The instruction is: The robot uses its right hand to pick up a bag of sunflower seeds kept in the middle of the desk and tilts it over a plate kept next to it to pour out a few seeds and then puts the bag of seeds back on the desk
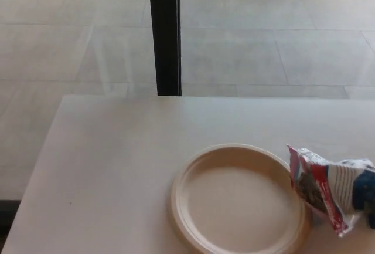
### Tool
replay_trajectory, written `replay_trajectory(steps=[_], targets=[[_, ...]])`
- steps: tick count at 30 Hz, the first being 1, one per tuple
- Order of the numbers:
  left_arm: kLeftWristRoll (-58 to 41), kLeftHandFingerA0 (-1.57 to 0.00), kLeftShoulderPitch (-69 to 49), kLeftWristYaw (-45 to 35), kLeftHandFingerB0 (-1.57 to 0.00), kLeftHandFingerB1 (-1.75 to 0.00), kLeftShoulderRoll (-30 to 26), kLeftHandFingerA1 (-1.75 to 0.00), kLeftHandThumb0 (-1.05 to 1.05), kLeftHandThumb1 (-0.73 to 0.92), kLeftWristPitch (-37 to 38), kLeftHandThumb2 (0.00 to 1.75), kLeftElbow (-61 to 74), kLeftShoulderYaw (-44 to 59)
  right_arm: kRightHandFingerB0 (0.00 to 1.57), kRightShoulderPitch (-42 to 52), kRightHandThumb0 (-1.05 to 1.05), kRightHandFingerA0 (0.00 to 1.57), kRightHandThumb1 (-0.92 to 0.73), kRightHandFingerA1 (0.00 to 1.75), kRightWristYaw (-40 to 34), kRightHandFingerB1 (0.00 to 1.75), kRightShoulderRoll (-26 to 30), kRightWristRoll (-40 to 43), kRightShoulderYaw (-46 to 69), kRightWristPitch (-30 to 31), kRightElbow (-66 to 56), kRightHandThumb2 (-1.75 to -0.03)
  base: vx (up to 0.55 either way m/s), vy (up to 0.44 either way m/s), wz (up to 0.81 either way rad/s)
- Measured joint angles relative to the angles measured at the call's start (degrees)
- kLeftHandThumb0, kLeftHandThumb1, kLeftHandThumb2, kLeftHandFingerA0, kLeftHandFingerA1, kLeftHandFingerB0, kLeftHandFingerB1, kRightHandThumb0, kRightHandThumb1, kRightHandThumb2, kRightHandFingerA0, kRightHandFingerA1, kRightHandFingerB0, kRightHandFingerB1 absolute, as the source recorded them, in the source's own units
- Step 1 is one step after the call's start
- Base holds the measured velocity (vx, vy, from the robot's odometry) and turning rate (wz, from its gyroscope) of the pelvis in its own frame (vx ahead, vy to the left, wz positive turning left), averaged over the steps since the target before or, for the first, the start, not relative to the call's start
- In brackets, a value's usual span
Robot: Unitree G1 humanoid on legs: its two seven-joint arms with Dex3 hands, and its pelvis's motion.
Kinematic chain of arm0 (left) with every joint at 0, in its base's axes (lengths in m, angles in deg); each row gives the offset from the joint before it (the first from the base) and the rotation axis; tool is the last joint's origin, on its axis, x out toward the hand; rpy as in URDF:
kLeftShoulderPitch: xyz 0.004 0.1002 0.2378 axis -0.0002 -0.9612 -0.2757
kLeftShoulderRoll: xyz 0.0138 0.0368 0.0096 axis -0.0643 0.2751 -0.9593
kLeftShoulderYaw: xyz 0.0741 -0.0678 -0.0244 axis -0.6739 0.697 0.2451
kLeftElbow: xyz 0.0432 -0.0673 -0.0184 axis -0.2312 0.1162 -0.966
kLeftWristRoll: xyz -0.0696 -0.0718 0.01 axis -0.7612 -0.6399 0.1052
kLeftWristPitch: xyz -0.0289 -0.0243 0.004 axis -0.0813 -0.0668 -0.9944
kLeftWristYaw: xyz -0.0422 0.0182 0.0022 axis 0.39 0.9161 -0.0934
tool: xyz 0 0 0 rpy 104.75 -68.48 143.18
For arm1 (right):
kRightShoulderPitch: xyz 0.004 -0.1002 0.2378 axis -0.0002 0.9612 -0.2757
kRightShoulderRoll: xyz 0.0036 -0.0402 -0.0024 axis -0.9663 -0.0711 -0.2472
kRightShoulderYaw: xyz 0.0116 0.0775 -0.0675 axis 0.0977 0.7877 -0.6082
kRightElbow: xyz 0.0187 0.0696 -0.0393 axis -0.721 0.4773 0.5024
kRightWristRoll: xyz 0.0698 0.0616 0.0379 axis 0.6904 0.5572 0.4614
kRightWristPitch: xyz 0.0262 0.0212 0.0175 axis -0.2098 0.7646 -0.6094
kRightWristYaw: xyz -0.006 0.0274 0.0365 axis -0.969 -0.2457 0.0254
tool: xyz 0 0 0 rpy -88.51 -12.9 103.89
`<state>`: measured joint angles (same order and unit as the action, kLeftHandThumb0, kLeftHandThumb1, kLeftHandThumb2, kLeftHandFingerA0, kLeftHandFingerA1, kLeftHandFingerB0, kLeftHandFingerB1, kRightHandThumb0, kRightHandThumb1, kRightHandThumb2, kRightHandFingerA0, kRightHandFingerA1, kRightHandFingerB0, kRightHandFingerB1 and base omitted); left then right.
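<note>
A crumpled bag of sunflower seeds (333, 188), red, white and blue, lies on its side on the white desk (117, 172) at the right edge of the head view, partly cut off by the frame. Its open end points left and touches the rim of a round cream plate (237, 204), which lies just to its left and holds nothing. No hand or arm of mine shows in the view.
A black vertical post (165, 31) stands behind the desk's far edge, in front of a pale tiled floor (263, 48). The desk's left edge runs down the left side of the view.
</note>
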<state>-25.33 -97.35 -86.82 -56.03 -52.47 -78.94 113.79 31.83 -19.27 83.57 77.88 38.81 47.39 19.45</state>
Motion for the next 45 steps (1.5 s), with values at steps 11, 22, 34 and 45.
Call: replay_trajectory(steps=[11, 22, 34, 45], targets=[[-1.2, -0.47, 0.1, -0.9, -0.35, -0.33, 0.0, -0.49, -0.78, 0.73, 0.1, 0.62, 0.1, -0.5, 0.08, 1.2, -0.7, 0.2, -0.46, 0.6, 0.5, 0.42, -1.2, -0.2, 0.0, -7.6, 21.4, -0.85, 0.0, 0.0, 0.0], [-2.0, -0.47, -0.1, -0.7, -0.31, -0.46, 0.0, -0.58, -0.88, 0.62, 0.7, 1.0, 0.1, -1.1, 0.0, 5.6, -0.68, 0.02, -0.49, 0.3, 2.7, 0.28, 0.7, 3.6, 10.1, -8.9, 29.2, -0.88, 0.0, 0.0, 0.0], [-2.5, -0.48, 0.0, -0.7, -0.37, -0.33, 0.0, -0.47, -0.83, 0.72, 0.8, 0.62, 0.0, -1.3, 0.02, -7.9, -0.85, 0.03, -0.57, 0.16, -0.9, 0.12, 2.2, 12.0, 29.1, -7.3, 26.7, -0.95, 0.0, 0.0, 0.0], [-3.0, -0.44, 0.0, -0.7, -0.29, -0.47, 0.0, -0.57, -0.8, 0.58, 0.9, 0.99, -0.2, -1.8, 0.07, -19.9, -0.87, 0.07, -0.55, 0.21, -4.8, 0.28, 4.3, 14.6, 32.4, -2.9, 5.7, -0.92, 0.0, 0.0, 0.01]])
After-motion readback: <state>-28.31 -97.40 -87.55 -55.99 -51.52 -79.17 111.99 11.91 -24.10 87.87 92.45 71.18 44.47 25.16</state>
